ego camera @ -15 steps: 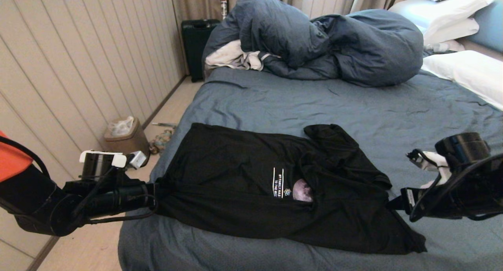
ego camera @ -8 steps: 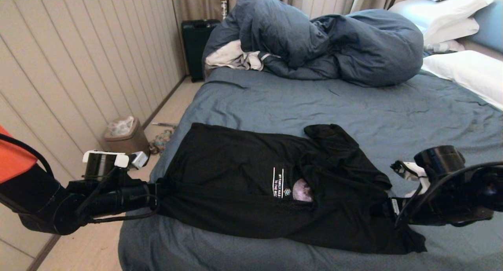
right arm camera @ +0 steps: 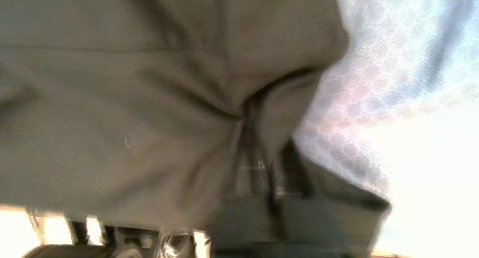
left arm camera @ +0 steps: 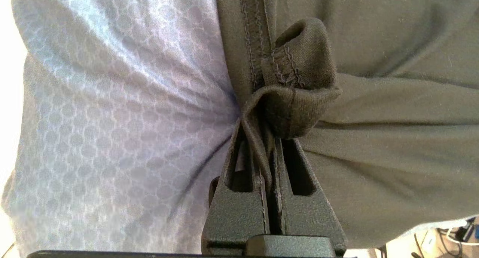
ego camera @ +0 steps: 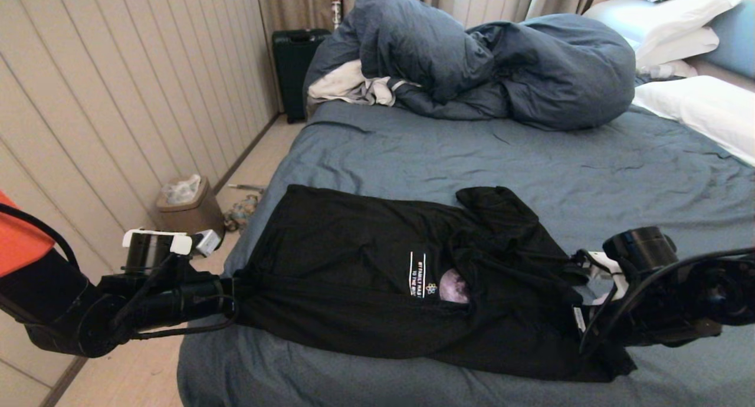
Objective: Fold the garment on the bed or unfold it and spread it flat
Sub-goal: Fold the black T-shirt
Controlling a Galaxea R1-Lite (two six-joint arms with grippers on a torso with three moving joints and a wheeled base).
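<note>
Right pincer moved in; two pincers grip one garment.

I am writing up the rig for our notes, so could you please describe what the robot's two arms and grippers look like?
Both arms are black, with loose black cables looping along them. The left arm has an orange patch at its upper end and a black wrist camera with a white top. The left gripper has flat, matte black, textured fingers with slots. The right arm carries a round black wrist camera and white fittings.
</note>
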